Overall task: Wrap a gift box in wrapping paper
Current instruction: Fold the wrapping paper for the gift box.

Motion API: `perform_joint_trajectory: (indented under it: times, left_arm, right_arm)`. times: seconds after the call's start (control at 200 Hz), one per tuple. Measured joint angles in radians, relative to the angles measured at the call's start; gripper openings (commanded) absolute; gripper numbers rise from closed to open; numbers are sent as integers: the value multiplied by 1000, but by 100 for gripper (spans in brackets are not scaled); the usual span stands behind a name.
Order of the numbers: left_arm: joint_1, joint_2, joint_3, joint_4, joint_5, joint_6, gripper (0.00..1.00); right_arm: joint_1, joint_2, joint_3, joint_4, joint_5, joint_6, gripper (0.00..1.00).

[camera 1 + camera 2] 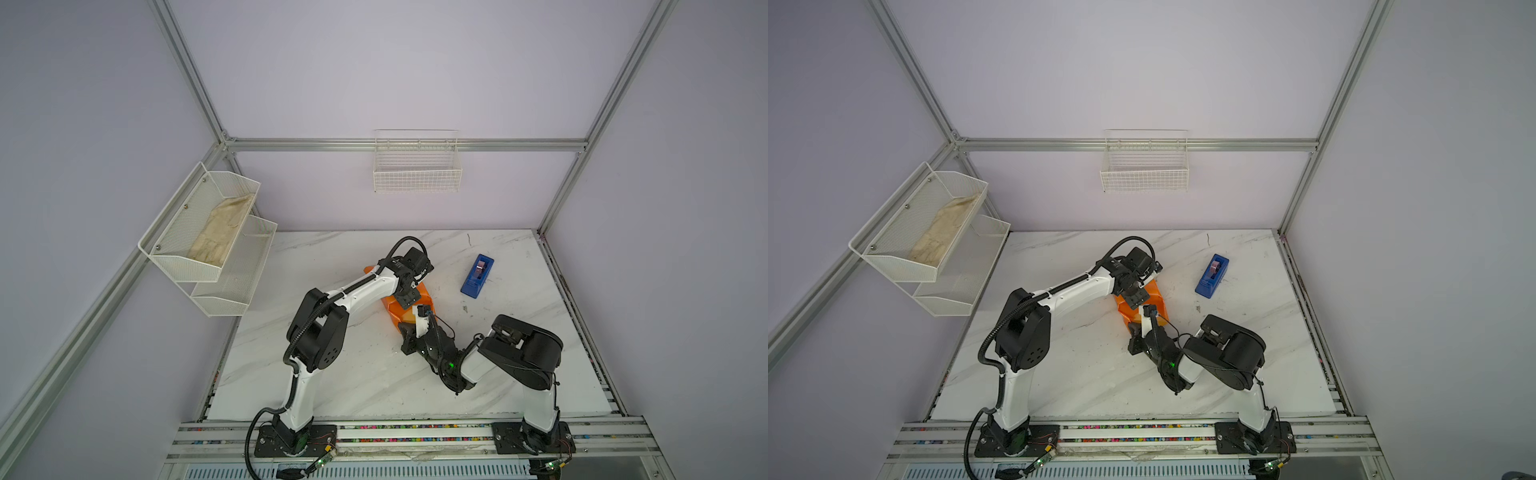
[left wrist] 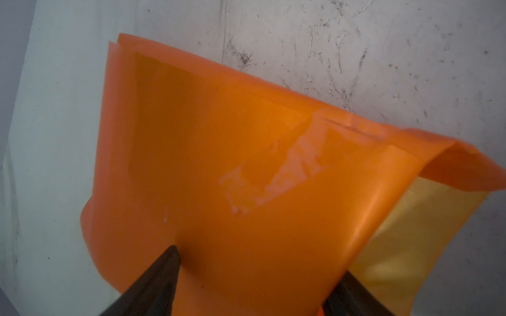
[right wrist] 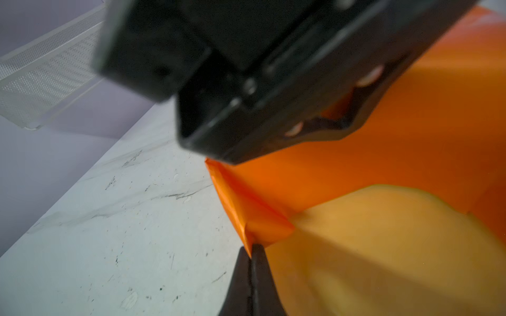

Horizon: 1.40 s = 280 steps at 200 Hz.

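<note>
The wrapping paper [image 1: 390, 305] [image 1: 1156, 296] lies mid-table as an orange bundle, and the gift box is hidden under it. In the left wrist view the paper [image 2: 246, 153] shows a glossy orange side with a taped seam and a pale yellow inner flap. My left gripper [image 2: 260, 265] [image 1: 407, 296] comes down on the bundle, its fingers spread part open around the paper. My right gripper [image 3: 252, 250] [image 1: 402, 328] is shut on a folded orange corner of the paper [image 3: 260, 219] at the bundle's near end, low over the table.
A blue tape dispenser [image 1: 478, 276] [image 1: 1212, 276] stands on the marble table [image 1: 332, 374] to the right of the bundle. White mesh shelves [image 1: 232, 286] holding a beige cloth [image 1: 222, 232] hang on the left wall. A wire basket [image 1: 417, 170] hangs on the back wall.
</note>
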Motion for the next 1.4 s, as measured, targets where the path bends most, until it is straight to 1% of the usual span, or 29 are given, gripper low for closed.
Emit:
perform_joint_trajectory:
  times: [0.275, 0.5, 0.86, 1.07, 1.22, 1.4]
  left_arm:
    - [0, 0, -2, 3, -2, 0, 76]
    - [-4, 0, -10, 10, -10, 1, 76]
    - [1, -2, -26, 40, -28, 7, 76]
    - [4, -17, -34, 34, -14, 17, 80]
    - [18, -65, -39, -3, 11, 21, 84]
    - [43, -203, -84, 1, 30, 25, 85]
  right_arm:
    - [-89, -30, -5, -79, -126, 16, 0]
    - [-158, -34, 48, -186, -201, -1, 0]
    - [-219, -34, 142, -309, -297, -92, 0]
    - [-238, -33, 180, -361, -353, -155, 0]
    - [-242, -33, 200, -385, -389, -186, 0]
    - [-245, -31, 210, -411, -415, -217, 0]
